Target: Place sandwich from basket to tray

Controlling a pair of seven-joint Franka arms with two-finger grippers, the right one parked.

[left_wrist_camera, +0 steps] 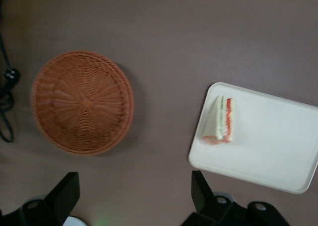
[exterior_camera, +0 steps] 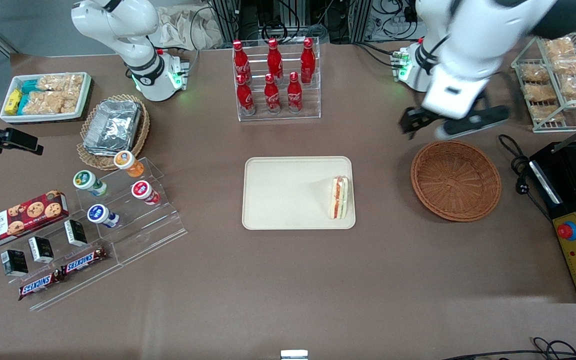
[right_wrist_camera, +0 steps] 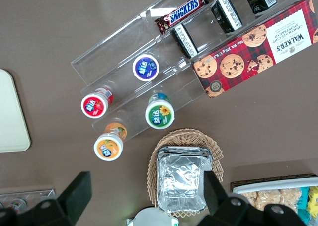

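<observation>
Sandwich was seen on tray by its basket-side edge, basket bare; gripper was held released above desk nr basket; task judged done, only retreat needed.

We see the working arm's glossy white, rounded shell with a black band near its base and green status lights glowing there. Its end effector is black, with two wedge-shaped fingers spread wide apart on dark mounts.
</observation>
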